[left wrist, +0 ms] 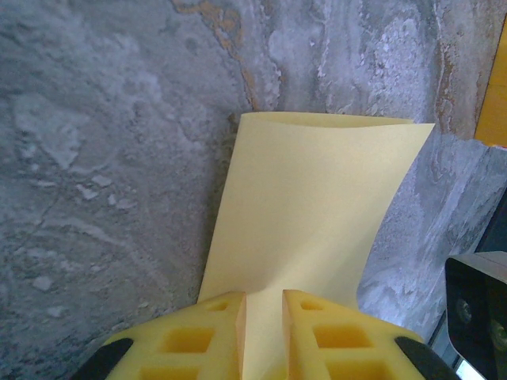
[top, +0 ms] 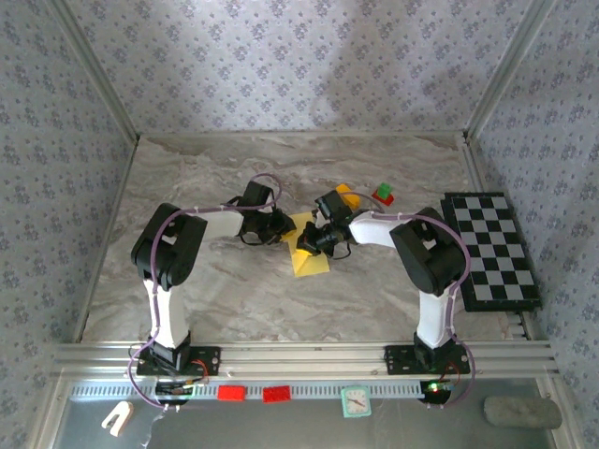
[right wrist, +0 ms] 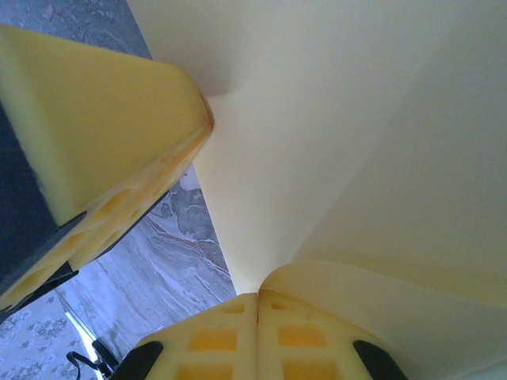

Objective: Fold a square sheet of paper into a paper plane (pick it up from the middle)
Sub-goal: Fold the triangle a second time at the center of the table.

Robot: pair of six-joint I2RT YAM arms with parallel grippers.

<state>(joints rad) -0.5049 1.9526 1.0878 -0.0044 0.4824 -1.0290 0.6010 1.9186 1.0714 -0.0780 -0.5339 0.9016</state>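
We see the left gripper [left wrist: 263, 336] and the right gripper [right wrist: 257, 336], the right one pinched shut on the yellow paper sheet [left wrist: 317, 206], the left one slightly open over it, mid-desk [left wrist: 95, 158].

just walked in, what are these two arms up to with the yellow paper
Both arms meet mid-table over the square sheet of paper. The right gripper is shut on one part of it, holding it curled up. The left gripper has the sheet running between its nearly closed jaws; whether it is pinching is unclear. No plane shape yet: the sheet is only folded over.
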